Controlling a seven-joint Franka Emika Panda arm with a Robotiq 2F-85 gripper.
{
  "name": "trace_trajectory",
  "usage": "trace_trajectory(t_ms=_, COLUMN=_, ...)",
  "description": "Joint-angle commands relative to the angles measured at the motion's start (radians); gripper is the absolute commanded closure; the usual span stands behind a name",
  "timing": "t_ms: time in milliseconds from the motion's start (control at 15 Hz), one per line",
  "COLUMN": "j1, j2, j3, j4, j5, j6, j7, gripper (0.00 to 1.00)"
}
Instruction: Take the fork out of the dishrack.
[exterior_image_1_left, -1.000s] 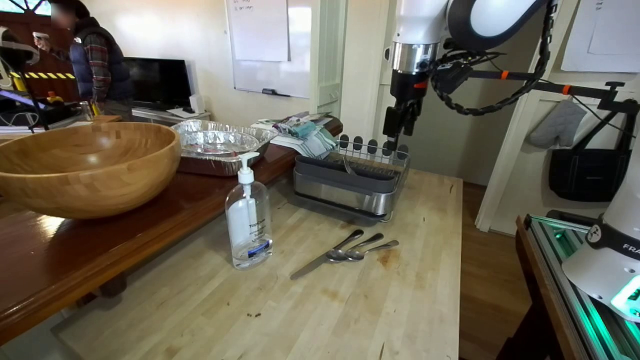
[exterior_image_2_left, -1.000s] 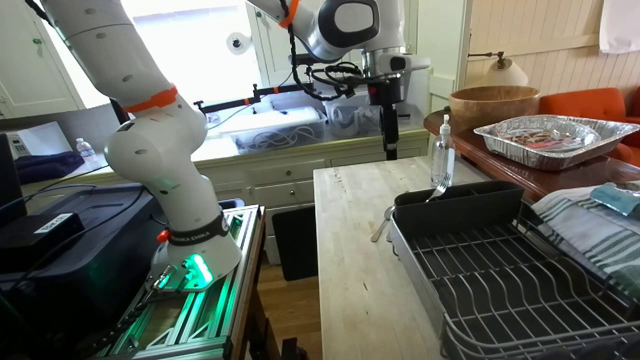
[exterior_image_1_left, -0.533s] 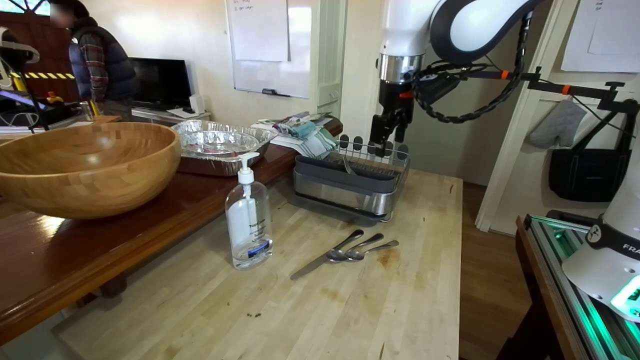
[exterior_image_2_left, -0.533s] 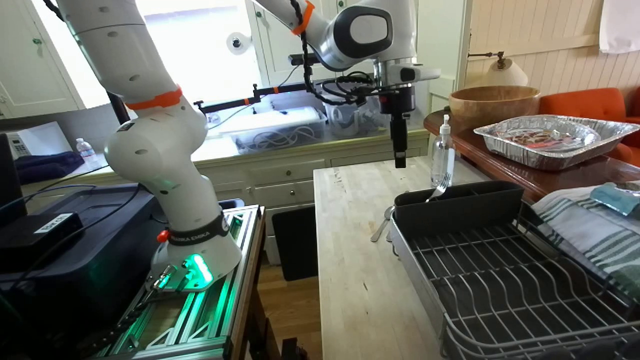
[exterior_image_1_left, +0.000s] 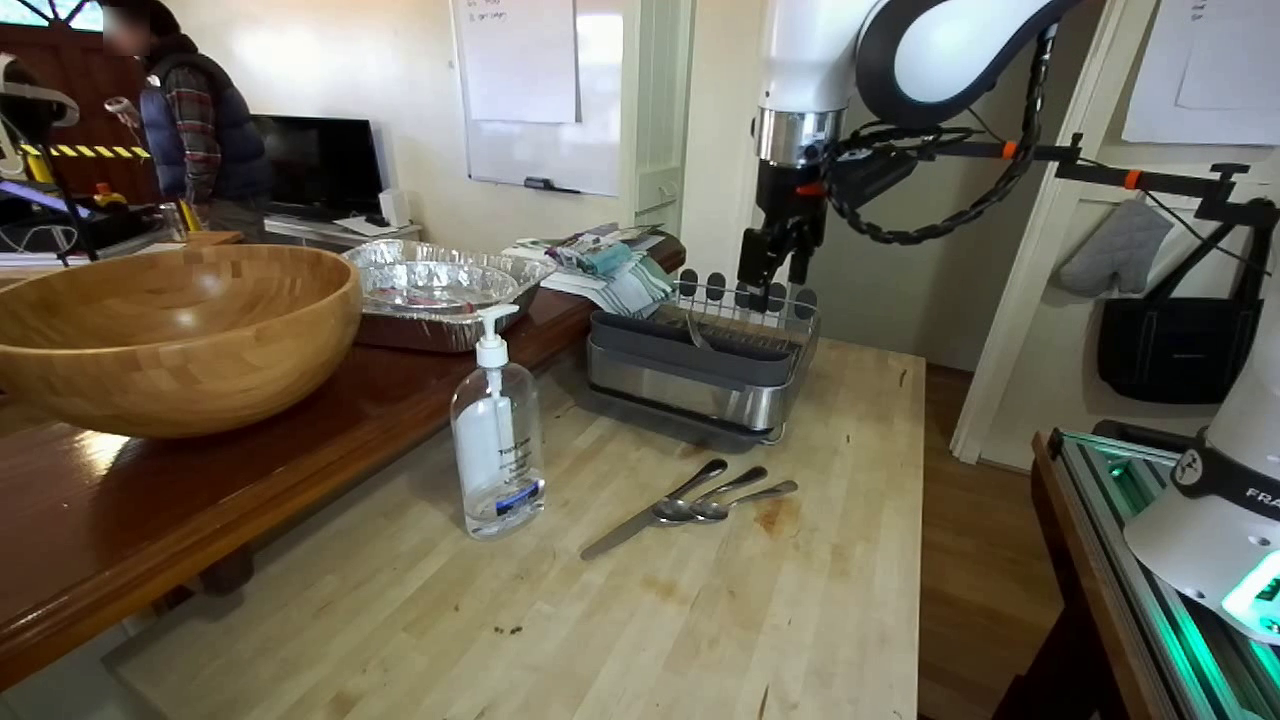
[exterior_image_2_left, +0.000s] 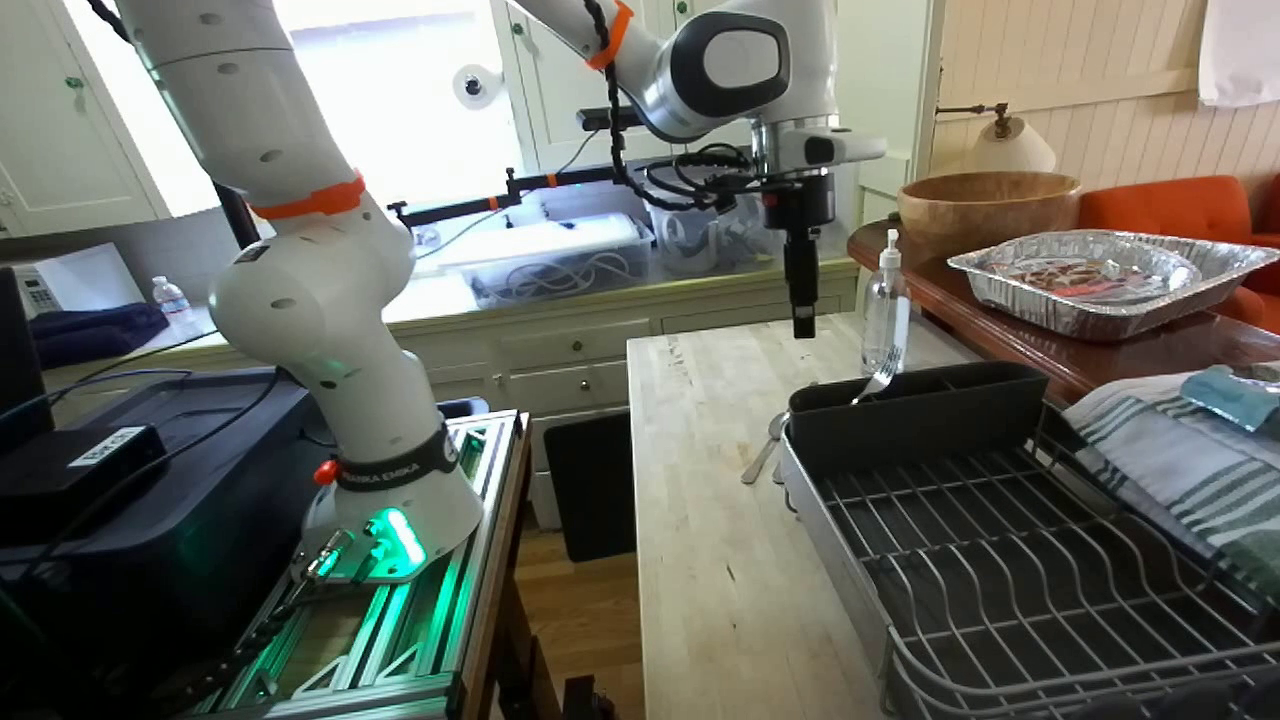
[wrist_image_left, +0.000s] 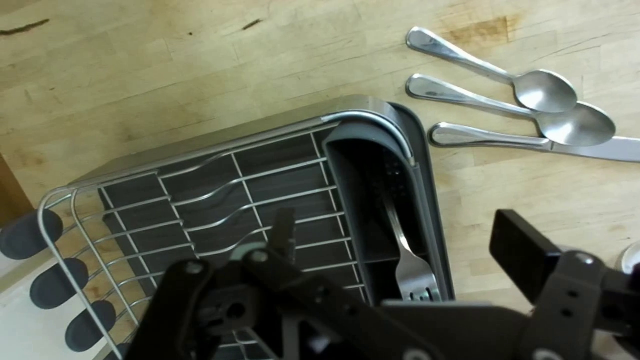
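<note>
We're seeing silver on the fork (wrist_image_left: 414, 272), shiny steel grey on the dishrack (exterior_image_1_left: 680, 388) and charcoal on its cutlery holder (exterior_image_2_left: 920, 425). The gripper (exterior_image_1_left: 778, 282) is pretty much all black with a dab of red, and the arm (exterior_image_2_left: 310, 290) is white with bright orange bands. We've also got a pale blond tabletop (exterior_image_1_left: 500, 670) with plank strips and brown blotches, a honey-brown bowl (exterior_image_1_left: 180, 385) in patchwork blocks, a white towel (exterior_image_2_left: 1150, 450) with grey-green stripes, and a reddish plaid sleeve (exterior_image_1_left: 195, 125).
</note>
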Motion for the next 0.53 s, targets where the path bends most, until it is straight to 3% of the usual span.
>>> trace_trajectory(t_ms=0, j1=0.011, j2=0.049, j3=-0.027, j4=0.024, j5=0.006, j6=0.039, j7=0.008, gripper=0.0)
trace_trajectory(t_ms=467, j1=0.027, j2=0.126, j3=-0.043, j4=0.035, j5=0.019, j6=0.211, j7=0.004, gripper=0.0)
